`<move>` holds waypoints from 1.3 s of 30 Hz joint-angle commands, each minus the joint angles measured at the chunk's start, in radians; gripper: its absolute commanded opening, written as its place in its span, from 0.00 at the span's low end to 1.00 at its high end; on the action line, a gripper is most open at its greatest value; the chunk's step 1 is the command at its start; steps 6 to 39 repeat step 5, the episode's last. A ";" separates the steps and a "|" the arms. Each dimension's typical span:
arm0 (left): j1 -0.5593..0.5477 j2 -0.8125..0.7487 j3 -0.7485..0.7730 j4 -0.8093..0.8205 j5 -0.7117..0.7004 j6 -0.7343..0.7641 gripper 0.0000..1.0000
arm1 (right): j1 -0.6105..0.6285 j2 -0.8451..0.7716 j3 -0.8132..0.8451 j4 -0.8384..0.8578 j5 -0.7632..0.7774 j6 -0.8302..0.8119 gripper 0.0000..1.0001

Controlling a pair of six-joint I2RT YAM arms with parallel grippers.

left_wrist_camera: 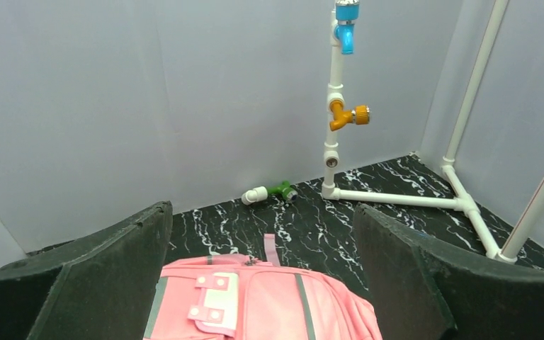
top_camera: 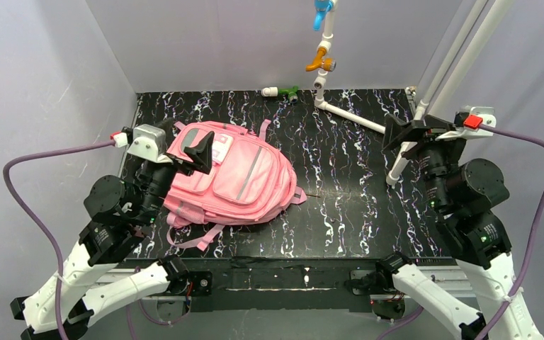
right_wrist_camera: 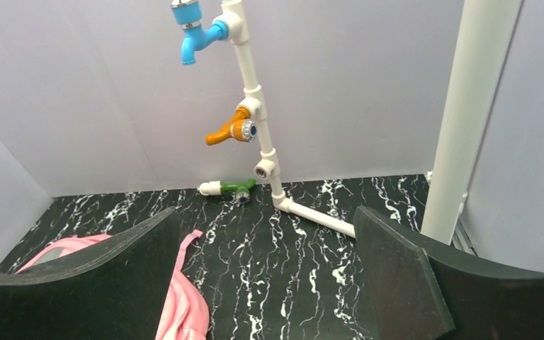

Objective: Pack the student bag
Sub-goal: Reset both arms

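The student bag (top_camera: 234, 177), a bright-pink backpack with grey stripes and a white patch, lies flat on the left half of the black marbled table (top_camera: 340, 191), front pocket up. My left gripper (top_camera: 191, 145) hovers over the bag's top left end, open and holding nothing. In the left wrist view the bag (left_wrist_camera: 269, 304) shows low between the wide-apart fingers of that gripper (left_wrist_camera: 261, 212). My right gripper (top_camera: 400, 138) hangs open over the right side of the table, well apart from the bag. The right wrist view shows this gripper (right_wrist_camera: 268, 212) empty, with the bag's edge (right_wrist_camera: 184, 312) at lower left.
A white pipe frame (top_camera: 350, 117) stands at the back right, carrying a blue tap (top_camera: 321, 13) and an orange tap (top_camera: 319, 62). A green-and-white pipe fitting (top_camera: 281, 91) lies by the back wall. Grey walls close in the table on three sides.
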 commanded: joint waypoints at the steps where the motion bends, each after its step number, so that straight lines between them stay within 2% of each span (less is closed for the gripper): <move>1: 0.000 0.011 0.021 0.022 -0.039 0.040 0.98 | 0.000 0.027 0.017 0.024 0.040 0.003 0.98; 4: 0.000 0.014 0.023 0.012 -0.033 0.034 0.98 | -0.001 0.059 0.040 -0.016 0.113 0.038 0.98; 39: 0.000 0.014 0.025 0.010 -0.032 0.032 0.98 | 0.000 0.067 0.051 -0.029 0.112 0.034 0.98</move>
